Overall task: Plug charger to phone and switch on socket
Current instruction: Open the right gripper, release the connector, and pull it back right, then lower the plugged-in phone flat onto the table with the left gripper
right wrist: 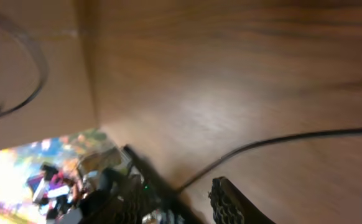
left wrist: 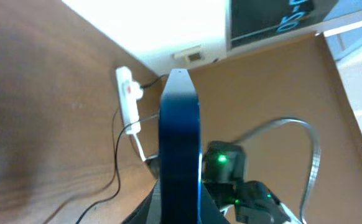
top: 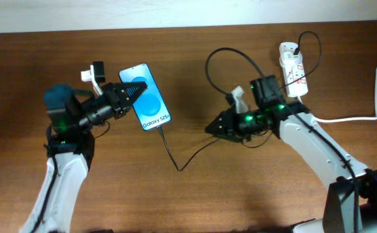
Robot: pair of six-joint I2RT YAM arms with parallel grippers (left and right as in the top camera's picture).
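Overhead, the left gripper (top: 135, 92) is clamped on the upper end of the phone (top: 151, 107), its two fingers closed across the phone's thickness. The phone is left of centre, well above the brown table (top: 188, 200), blue screen facing up and tilted, with its lower end towards the middle. The charger (top: 171, 155) meets that lower end, runs down and right in a shallow V, then passes under the right gripper (top: 211, 128).

The right gripper sits mid-table, pointing left, between the phone and the socket (top: 293, 70). Behind it the black cable rises in a wide loop and goes on to the socket, which lies near the far right edge. A thick white cord (top: 344, 119) trails from there past the right arm to the table's right side.

From the left wrist, the phone (left wrist: 180, 137) appears edge-on as a dark slab and hides much of the table beyond. The socket (left wrist: 129, 102) shows to its left, and a green lamp (left wrist: 221, 160) on the other arm shows to its right.

From the right wrist, the fingers (right wrist: 231, 202) stand apart, and the charger (right wrist: 274, 142) runs into the gap between them without being pinched. The lower left of this view is a bright blur.
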